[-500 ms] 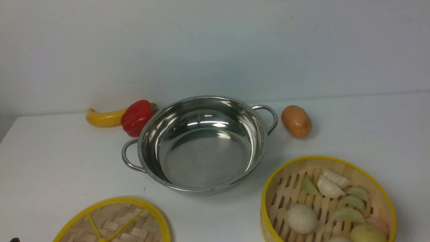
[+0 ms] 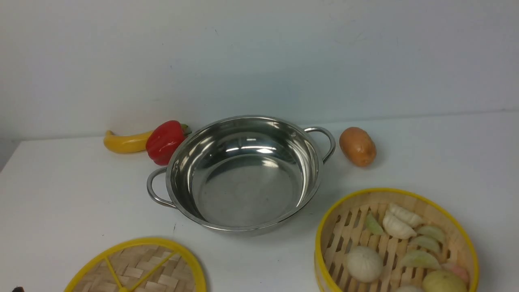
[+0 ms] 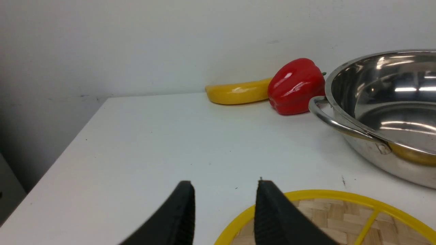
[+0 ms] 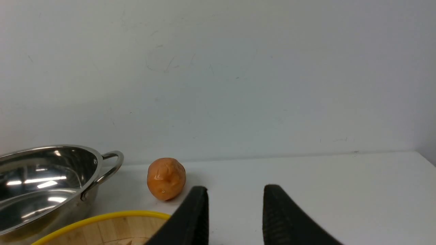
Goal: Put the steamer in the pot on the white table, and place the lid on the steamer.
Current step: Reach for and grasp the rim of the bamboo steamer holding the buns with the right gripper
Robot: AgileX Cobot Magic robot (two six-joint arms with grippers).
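The steamer (image 2: 344, 237), filled with assorted food, sits on the desk (image 2: 81, 194) just right of the empty pot (image 2: 243, 194), nearer me; the lid (image 2: 138, 267) lies left of the pot. My right fingers (image 4: 190, 221) gape empty by the steamer, my left fingers (image 3: 272, 217) apart at the lid's edge, seemingly one arm per item.

The left gripper (image 3: 224, 183) has two matte black fingers (image 3: 276, 217), broad at the base and tapering to blunt rounded tips, with finely ribbed inner faces. The right gripper (image 4: 236, 188) has the same black, curved, ribbed pair. In the front view only a small dark tip (image 2: 17, 289) shows, at seven o'clock.
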